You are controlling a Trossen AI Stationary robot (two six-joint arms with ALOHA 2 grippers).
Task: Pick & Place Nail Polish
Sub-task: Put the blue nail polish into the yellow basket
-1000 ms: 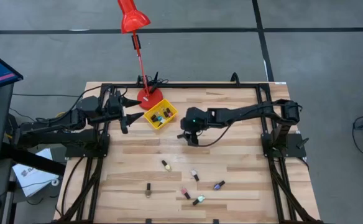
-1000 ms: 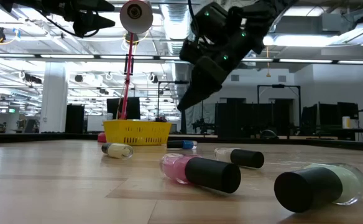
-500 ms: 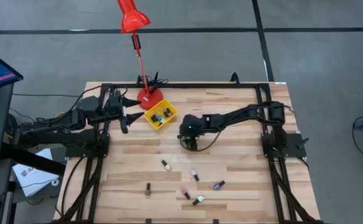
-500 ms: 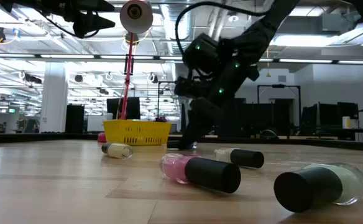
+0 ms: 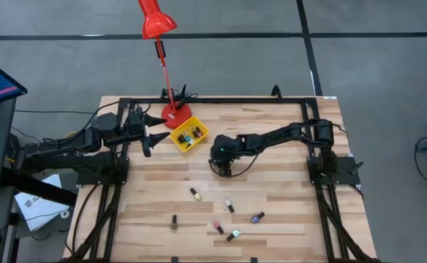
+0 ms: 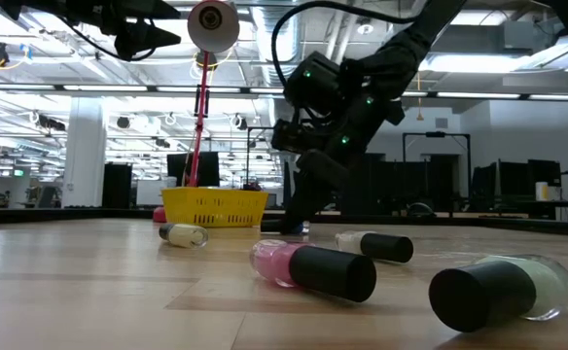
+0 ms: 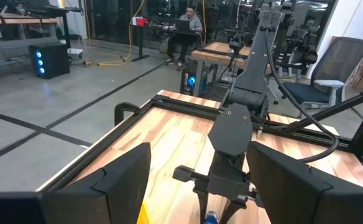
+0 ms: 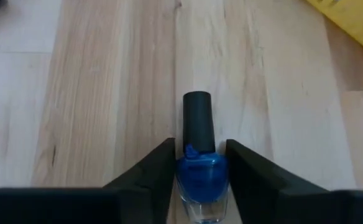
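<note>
Right wrist view is showing the right end effector [image 8: 200, 177] down at the table [image 8: 107, 93], its two dark fingers [image 8: 150, 171] pressing against the round body of a blue nail polish bottle [image 8: 199, 174] that is lying flat, black cap pointing away from the wrist. Judging by its look, the bottle is behaving as a small, light, rigid glass piece: hard and glossy, so it is likely slipping or rolling if pinched off-centre, and probably chipping if dropped. The belly of the body, where the fingers are sitting, is looking like the sounder hold; the narrower smooth cap is offering less to bear on.

From above, this end effector [image 5: 223, 165] is working just beside the yellow tray [image 5: 189, 134], which is already carrying several bottles. A red lamp [image 5: 175, 115] is standing right behind the tray, its stem rising away toward the back, so a lift toward the tray is needing some care there. The left end effector [image 5: 152, 131] is waiting with jaws spread on the tray's other side. Loose bottles [image 5: 229, 206] are lying well apart, nearer the front edge.
</note>
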